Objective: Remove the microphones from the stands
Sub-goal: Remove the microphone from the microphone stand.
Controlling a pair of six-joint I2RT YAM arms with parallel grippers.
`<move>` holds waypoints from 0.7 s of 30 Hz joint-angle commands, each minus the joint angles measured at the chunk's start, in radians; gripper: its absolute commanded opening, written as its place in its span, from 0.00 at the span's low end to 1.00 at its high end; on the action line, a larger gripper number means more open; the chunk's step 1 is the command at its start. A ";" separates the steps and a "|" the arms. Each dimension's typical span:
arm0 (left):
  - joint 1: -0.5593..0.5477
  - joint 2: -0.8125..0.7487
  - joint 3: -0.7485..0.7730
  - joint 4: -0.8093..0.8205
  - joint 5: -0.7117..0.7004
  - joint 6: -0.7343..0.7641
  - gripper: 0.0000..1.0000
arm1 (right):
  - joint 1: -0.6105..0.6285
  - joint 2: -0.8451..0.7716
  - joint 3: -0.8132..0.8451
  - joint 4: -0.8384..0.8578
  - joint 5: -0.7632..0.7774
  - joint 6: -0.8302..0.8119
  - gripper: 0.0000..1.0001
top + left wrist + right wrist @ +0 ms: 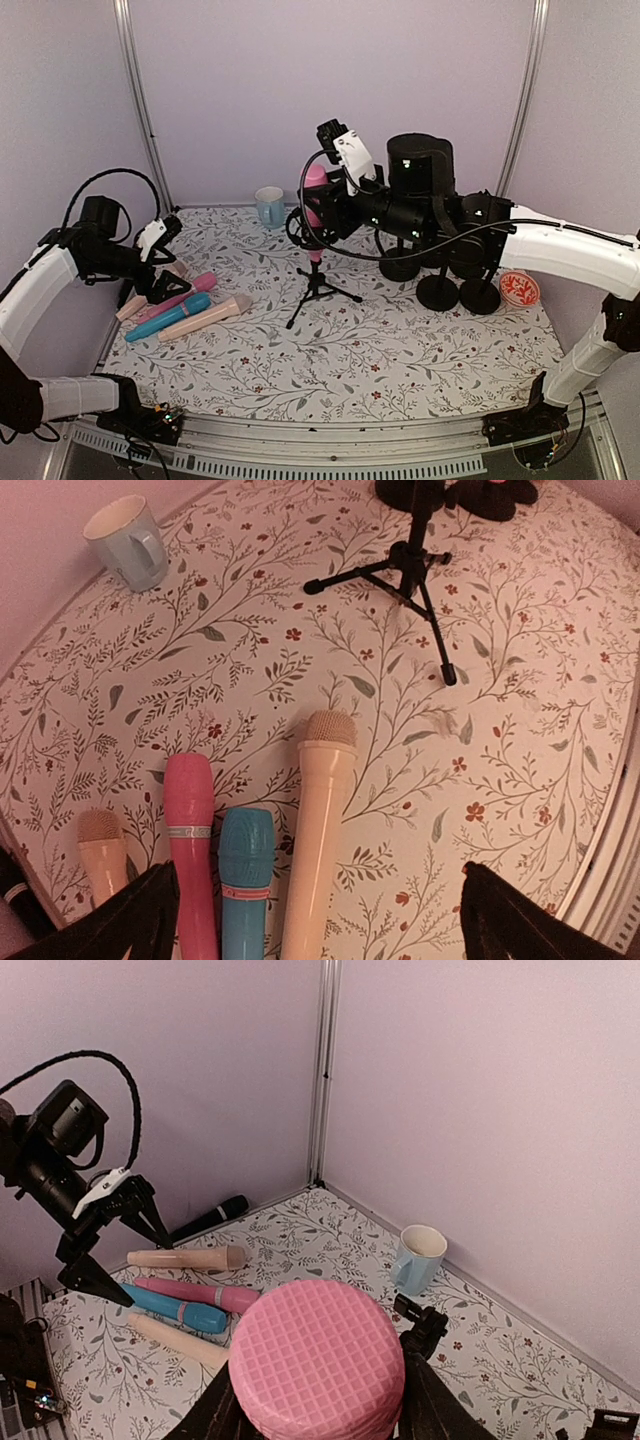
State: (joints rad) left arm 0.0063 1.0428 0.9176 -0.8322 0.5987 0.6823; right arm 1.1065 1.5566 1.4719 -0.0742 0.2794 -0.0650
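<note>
Two black fingers (432,1410) of the right claw (320,1410) press the sides of the pink-headed mic (317,1358), which sits upright in the tripod stand (318,280) at mid-table. Left claw (318,905) gapes wide above five spare mics (246,875) lying side by side on the flowered cloth (520,710). Blue mug (128,542) stands upright by the back wall; its contents cannot be told.

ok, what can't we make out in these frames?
- Right wrist: the pink microphone's head hides its own body and whether the right gripper touches it.
- Top external: that gripper covers where the microphone sits in the stand.
- Left wrist: the loose microphones' handles are cut off by the bottom edge.
- Top external: the red disc's pattern is too small.
</note>
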 commanded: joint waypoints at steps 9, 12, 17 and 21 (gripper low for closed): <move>-0.014 0.000 0.023 -0.007 0.015 -0.007 0.99 | 0.010 -0.146 0.162 0.123 -0.063 -0.029 0.10; -0.014 -0.001 0.021 -0.007 0.016 -0.004 0.99 | 0.011 -0.166 0.179 0.114 -0.083 -0.021 0.10; -0.014 -0.004 0.021 -0.007 0.019 -0.003 0.99 | 0.016 -0.194 0.179 0.116 -0.107 -0.006 0.08; -0.015 -0.013 0.031 -0.011 0.035 -0.004 0.99 | 0.018 -0.190 0.166 0.156 -0.185 0.054 0.08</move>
State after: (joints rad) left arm 0.0002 1.0428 0.9249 -0.8326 0.5995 0.6796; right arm 1.1141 1.3773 1.6314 0.0154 0.1795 -0.0689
